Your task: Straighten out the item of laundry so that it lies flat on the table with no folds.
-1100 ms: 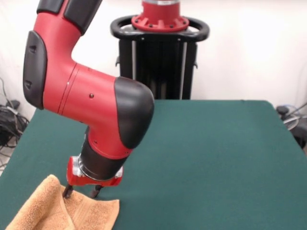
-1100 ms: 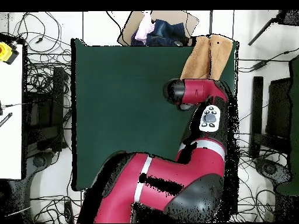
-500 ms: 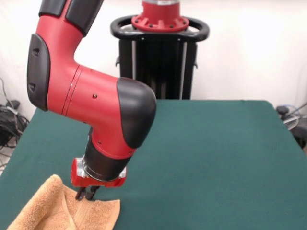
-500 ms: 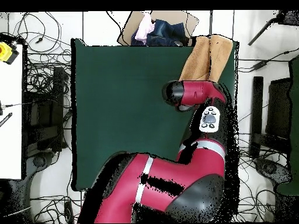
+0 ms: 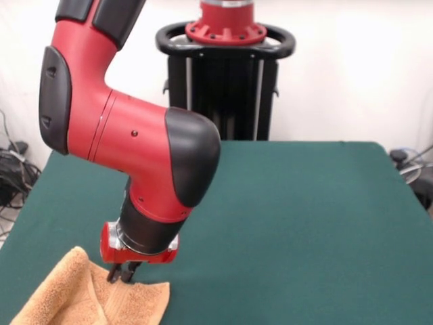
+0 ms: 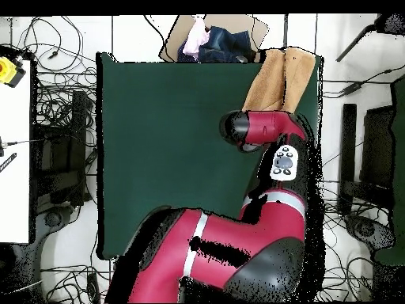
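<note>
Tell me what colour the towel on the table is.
The towel is light orange, almost peach. It shows best in the front view, bunched under the gripper.

Arm (image 5: 135,149) bent low, claw (image 5: 123,274) pointing down, fingers together.

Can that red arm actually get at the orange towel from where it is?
Yes, it seems so. The gripper is already down on the towel at its flat edge, fingers closed together. Nothing stands between them on the table.
</note>
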Robot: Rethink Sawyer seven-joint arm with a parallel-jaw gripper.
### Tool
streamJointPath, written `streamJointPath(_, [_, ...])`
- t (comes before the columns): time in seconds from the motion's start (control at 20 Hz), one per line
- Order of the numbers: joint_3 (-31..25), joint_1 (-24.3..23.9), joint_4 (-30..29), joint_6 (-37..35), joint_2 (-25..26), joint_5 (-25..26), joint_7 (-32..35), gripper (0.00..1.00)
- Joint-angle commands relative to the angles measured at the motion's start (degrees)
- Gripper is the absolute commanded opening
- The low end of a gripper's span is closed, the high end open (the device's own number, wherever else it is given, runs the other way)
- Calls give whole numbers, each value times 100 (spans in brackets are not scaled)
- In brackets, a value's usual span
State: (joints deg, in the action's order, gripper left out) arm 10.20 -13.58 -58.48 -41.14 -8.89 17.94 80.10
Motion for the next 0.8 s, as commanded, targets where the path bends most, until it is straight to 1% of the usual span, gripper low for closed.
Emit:
streamJointPath(0.05, [-525, 192, -771, 1324, 160, 260, 774, 0])
streamJointPath(0.25, [-503, 170, -1278, 1607, -118, 326, 762, 0])
streamJointPath(0.3, [-489, 141, -1381, 1632, -183, 367, 706, 0])
streamJointPath(0.45, [-527, -96, -1874, 1791, -599, 499, 377, 0])
streamJointPath(0.5, [-455, -124, -1996, 1794, -695, 559, 326, 0])
streamJointPath(0.6, [-415, -228, -2356, 2044, -881, 742, 200, 0])
streamJointPath(0.75, [-494, -385, -2944, 2353, -1187, 963, 49, 0])
streamJointPath(0.8, [-489, -388, -3057, 2422, -1215, 1020, 64, 0])
